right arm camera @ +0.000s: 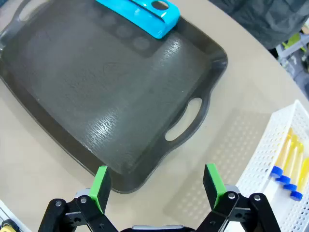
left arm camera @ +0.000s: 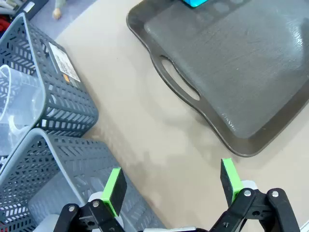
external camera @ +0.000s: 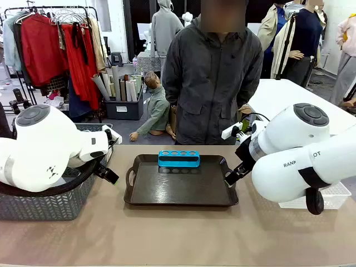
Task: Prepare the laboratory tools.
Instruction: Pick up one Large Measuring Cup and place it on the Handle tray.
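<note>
With left tool and right tool both wide open and empty, flanking the tray carrying the blue rack, the capped test tubes lie packed together in the white crate, where a careless pinch may snag two.
</note>
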Robot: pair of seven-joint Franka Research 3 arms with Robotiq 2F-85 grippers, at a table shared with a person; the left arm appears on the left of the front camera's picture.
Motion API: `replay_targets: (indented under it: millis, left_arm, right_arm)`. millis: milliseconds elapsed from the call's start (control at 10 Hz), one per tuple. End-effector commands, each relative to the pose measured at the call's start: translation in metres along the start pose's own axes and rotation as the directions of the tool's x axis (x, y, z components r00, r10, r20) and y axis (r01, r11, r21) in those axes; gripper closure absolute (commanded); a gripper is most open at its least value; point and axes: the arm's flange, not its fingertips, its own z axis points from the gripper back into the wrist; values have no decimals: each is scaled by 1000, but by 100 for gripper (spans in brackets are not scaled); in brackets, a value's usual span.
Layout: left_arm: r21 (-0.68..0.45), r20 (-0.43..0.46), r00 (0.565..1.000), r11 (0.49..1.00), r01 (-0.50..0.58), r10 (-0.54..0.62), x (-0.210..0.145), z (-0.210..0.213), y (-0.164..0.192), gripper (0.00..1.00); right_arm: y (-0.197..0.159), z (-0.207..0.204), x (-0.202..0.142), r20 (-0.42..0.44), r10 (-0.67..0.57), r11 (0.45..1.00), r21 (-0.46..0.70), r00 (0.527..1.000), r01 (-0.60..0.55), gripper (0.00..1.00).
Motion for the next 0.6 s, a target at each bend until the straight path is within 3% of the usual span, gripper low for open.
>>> replay_targets:
  millis: [0,500]
  left_arm:
    - [0,0,1000,1000,0,0,0,0,0,0]
    - [0,0,1000,1000,0,0,0,0,0,0]
  right_arm:
    - [0,0,0,0,0,1000,0,1000,0,0]
    - [0,0,0,0,0,1000,0,1000,0,0]
